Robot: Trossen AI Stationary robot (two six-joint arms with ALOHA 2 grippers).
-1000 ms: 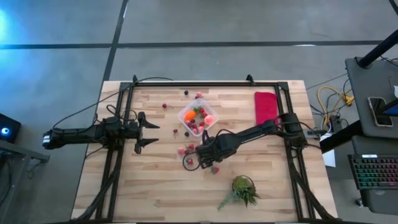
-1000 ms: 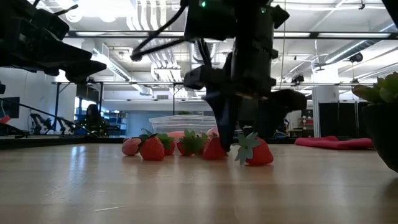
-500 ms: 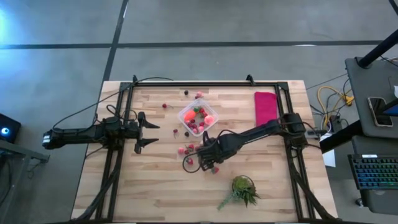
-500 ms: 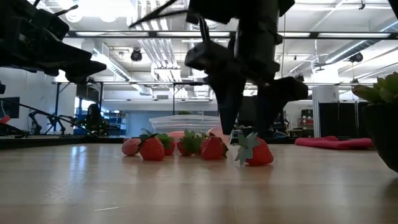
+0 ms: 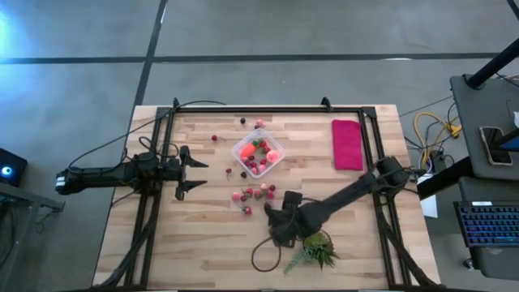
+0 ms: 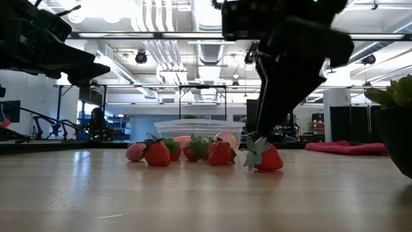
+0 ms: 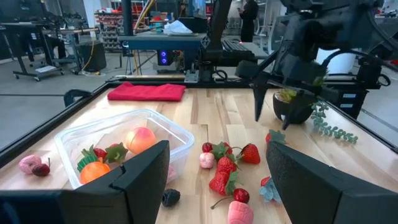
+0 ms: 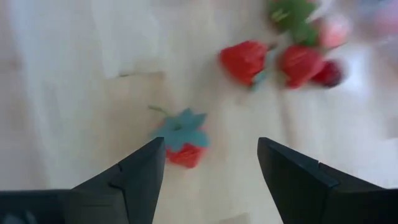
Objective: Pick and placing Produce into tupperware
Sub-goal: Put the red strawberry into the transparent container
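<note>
Below the right gripper (image 8: 208, 168), whose jaws hang apart and empty, we see a toy strawberry (image 8: 185, 154) lying alone on the tabletop (image 5: 203, 235), apart from the cluster beside the clear tupperware (image 5: 258, 152). We judge it light, hard and slick, so we would pinch the red body, not the leaves.

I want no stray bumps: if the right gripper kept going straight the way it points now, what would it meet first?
Probably the lone strawberry with the teal leaf cap, lying on the table just ahead of the open right gripper. Depth is uncertain, so it might touch bare wood beside it.
</note>
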